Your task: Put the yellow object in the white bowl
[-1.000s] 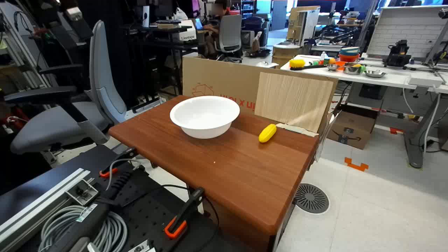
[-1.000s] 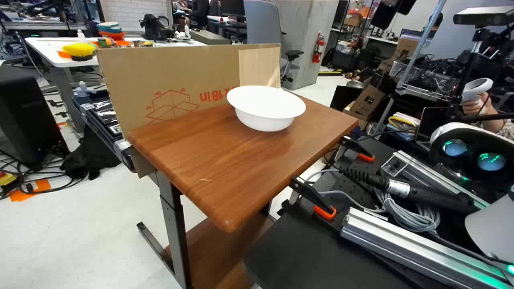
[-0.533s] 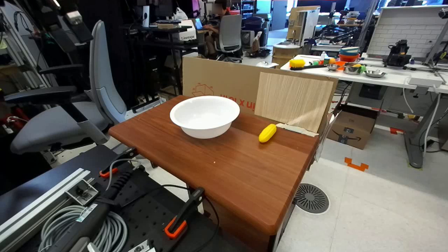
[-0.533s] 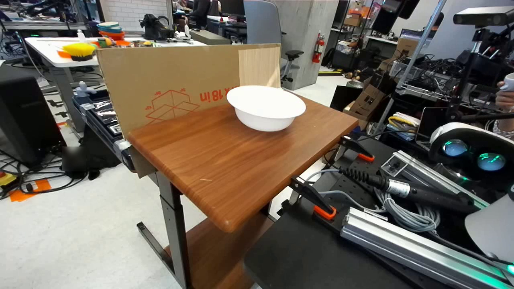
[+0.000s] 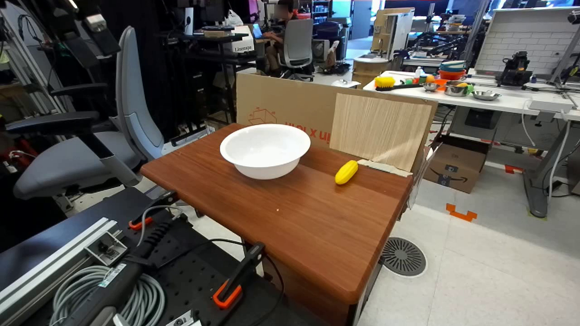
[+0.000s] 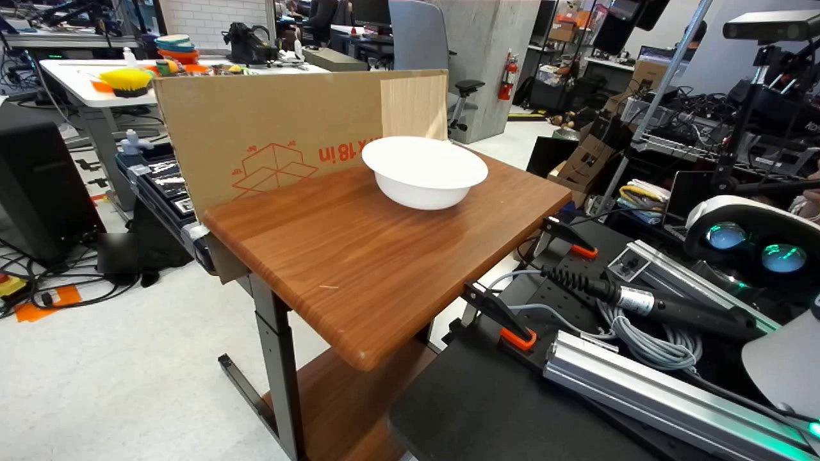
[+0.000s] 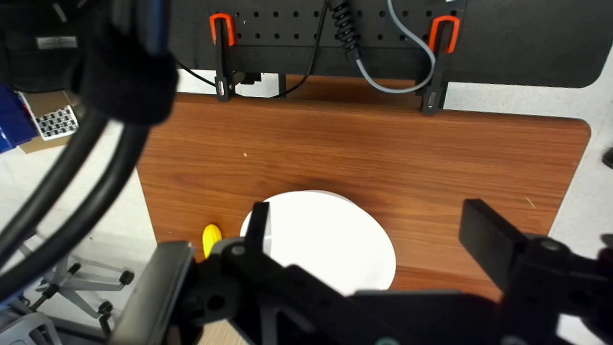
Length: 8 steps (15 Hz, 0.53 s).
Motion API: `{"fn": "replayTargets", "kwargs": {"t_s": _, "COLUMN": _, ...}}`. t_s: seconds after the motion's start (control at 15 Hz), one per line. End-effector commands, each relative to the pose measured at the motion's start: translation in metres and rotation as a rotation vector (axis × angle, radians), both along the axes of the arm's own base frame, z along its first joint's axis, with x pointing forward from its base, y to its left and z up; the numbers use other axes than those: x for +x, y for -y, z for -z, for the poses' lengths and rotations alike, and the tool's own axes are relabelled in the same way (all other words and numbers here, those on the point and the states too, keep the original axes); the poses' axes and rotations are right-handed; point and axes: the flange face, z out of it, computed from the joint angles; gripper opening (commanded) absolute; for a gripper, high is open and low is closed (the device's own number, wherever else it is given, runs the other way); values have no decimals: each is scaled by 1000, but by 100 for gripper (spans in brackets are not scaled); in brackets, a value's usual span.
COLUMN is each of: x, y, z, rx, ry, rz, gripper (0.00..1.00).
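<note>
On the brown wood-grained table (image 5: 294, 213), a small oblong bright-yellow object (image 5: 346, 172) lies between a round white bowl (image 5: 266, 156) and one short edge. The gripper (image 7: 371, 223) is spread wide, the object outside its jaws.

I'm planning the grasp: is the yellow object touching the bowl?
No, in an exterior view the yellow object lies apart from the bowl, with the table showing between them.
</note>
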Motion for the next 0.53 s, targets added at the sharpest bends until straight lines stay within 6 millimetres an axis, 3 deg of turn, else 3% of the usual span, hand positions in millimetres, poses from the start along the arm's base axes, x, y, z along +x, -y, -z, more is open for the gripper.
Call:
{"fn": "replayTargets", "kwargs": {"t_s": 0.0, "x": 0, "y": 0, "z": -1, "rx": 0, "ry": -1, "rz": 0, "gripper": 100}}
{"fn": "replayTargets", "kwargs": {"t_s": 0.27, "x": 19, "y": 7, "z": -11, "rx": 8, "ry": 67, "rz": 12, "gripper": 100}}
{"fn": "replayTargets", "kwargs": {"t_s": 0.47, "x": 58, "y": 43, "z": -20, "rx": 52, "ry": 120, "rz": 56, "gripper": 100}}
